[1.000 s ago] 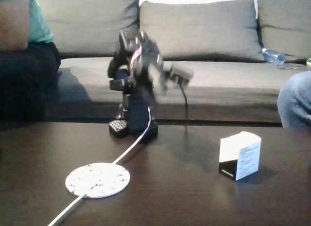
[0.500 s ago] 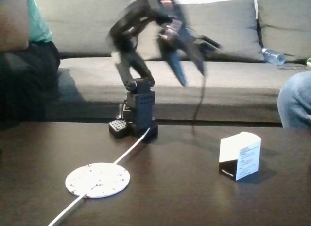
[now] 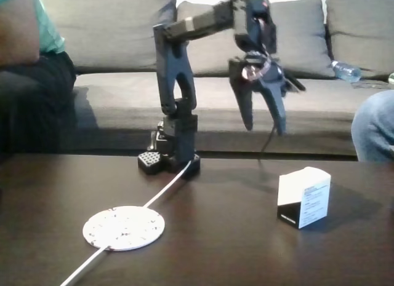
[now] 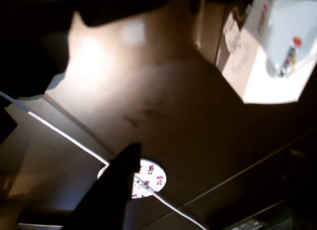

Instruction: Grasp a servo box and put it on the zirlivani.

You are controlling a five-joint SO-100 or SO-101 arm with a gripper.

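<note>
The tool (image 3: 263, 127) hangs open, just to the side of the servo box (image 3: 303, 197) and a little higher than its top. If it comes down crooked, it may knock the box over.

One small white cardboard box with a black bottom band (image 3: 303, 197) is being counted on the dark counter (image 3: 234, 249). One flat round white speckled disc (image 3: 124, 227) is being counted, one white cable (image 3: 165, 187), one black robot arm (image 3: 175, 95) with two fingers (image 3: 245, 107), and one plastic bottle (image 3: 345, 71).
</note>
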